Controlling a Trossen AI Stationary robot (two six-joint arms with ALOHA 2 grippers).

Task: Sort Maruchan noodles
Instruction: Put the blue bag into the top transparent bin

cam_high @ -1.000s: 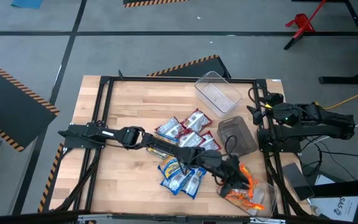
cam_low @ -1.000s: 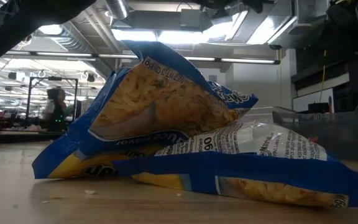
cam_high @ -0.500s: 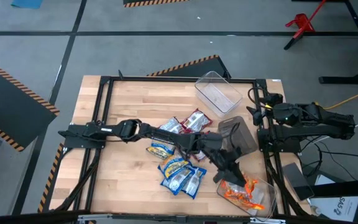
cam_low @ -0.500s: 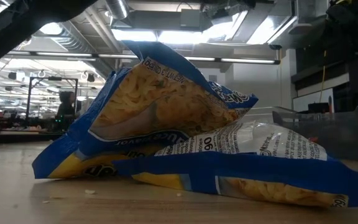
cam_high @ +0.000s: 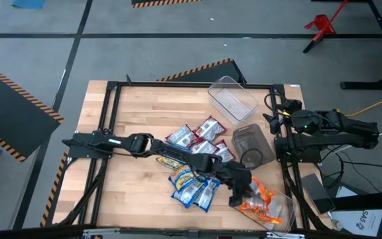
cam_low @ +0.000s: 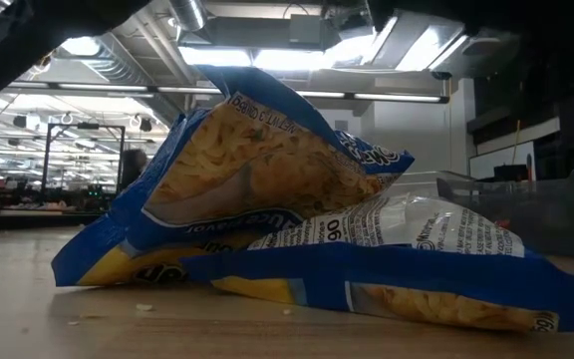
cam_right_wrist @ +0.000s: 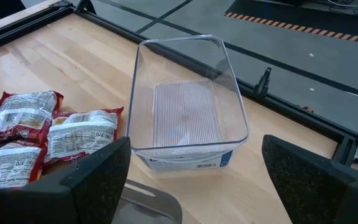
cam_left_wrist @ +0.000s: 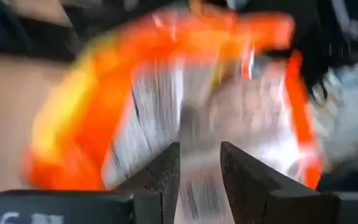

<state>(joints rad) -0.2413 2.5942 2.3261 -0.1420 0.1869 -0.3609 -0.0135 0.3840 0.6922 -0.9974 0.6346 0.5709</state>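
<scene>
From my station no brand name reads clearly; the blue-and-yellow shiny noodle packets (cam_low: 297,239) in the low view carry only mirrored or upside-down print, and the clear rectangular plastic tub (cam_right_wrist: 188,106) bears a small white label I cannot read. The left gripper (cam_high: 239,196) reaches to the table's near right corner, just beside a clear tub holding orange packets (cam_high: 265,207). Its jaws stand partly open and empty before an orange shiny noodle packet (cam_left_wrist: 166,99), which fills the wrist view directly ahead of the fingers (cam_left_wrist: 163,177). Behind the gripper lie the red-and-white packets (cam_high: 201,141) and blue ones, with bare wooden table (cam_high: 138,113) beyond. The dark grey tub (cam_high: 252,145) sits near the jaws. The right gripper (cam_right_wrist: 197,180) waits at the right edge, jaws wide apart and empty, the empty clear tub ahead.
</scene>
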